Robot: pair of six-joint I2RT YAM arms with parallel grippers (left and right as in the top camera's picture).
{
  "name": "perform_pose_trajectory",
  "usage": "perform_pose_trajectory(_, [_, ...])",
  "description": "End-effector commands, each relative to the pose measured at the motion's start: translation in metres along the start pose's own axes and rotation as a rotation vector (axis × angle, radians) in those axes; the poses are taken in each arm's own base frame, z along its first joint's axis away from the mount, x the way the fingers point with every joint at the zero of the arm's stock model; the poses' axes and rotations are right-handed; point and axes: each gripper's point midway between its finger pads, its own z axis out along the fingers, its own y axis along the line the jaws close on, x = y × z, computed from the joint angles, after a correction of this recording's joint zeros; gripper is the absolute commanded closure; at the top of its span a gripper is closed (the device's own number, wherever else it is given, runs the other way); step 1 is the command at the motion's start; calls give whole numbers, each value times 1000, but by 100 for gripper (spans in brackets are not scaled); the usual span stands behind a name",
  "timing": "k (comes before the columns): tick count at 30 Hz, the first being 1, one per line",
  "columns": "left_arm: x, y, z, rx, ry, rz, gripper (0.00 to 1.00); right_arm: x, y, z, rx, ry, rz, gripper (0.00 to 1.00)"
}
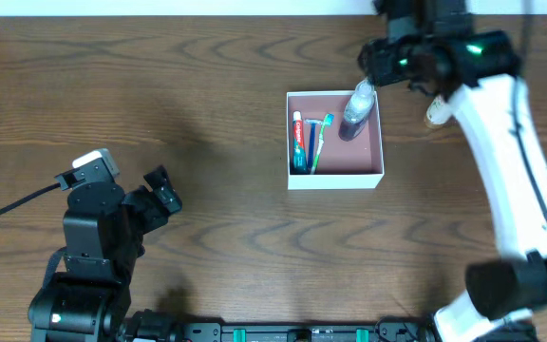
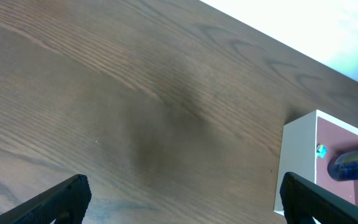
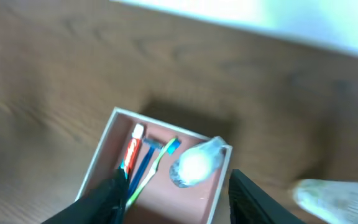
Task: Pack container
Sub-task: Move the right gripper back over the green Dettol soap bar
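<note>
The container (image 1: 335,179) is a shallow white-walled square box with a pink inside, at centre right of the table. In it lie a red toothpaste tube (image 1: 298,141), a blue razor and a green toothbrush (image 1: 317,142). A clear bottle (image 1: 357,112) leans in its back right corner. My right gripper (image 1: 372,68) hovers just behind that corner. In the right wrist view my right gripper (image 3: 182,196) stands open above the container (image 3: 104,149), its fingers (image 3: 110,196) clear of the bottle (image 3: 194,165). My left gripper (image 1: 160,195) is open far to the left, and my left gripper (image 2: 185,205) holds nothing.
A small pale object (image 1: 435,112) lies on the wood just right of the container, under the right arm, and the same pale object (image 3: 331,193) shows blurred in the right wrist view. The left wrist view catches the container's corner (image 2: 297,162) and the bottle (image 2: 353,165).
</note>
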Motion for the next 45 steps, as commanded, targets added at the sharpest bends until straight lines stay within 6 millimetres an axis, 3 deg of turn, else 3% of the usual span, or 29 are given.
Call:
perform_pose_trajectory(1, [-1,1,0,-6,-5,-11,2,-13,-27,-53,126,-92,55,45])
perform_pose_trajectory(6, [-1,1,0,-6,-5,-11,2,13,-72,-78,310,-27,120,41])
perform_pose_trajectory(17, [-1,1,0,-6,-5,-11,2,52,-134,-58,414,136,237,31])
perform_pose_trajectory(23, [-1,1,0,-6,-5,-11,2,70,-169,-78,478,162,331,26])
perform_pose_trajectory(34, [-1,1,0,-6,-5,-11,2,135,-235,-111,571,278,560,11])
perform_pose_trajectory(37, [-1,1,0,-6,-5,-11,2,146,-248,-108,567,288,559,1])
perform_pose_trajectory(45, [-1,1,0,-6,-5,-11,2,170,-269,-58,507,279,479,1])
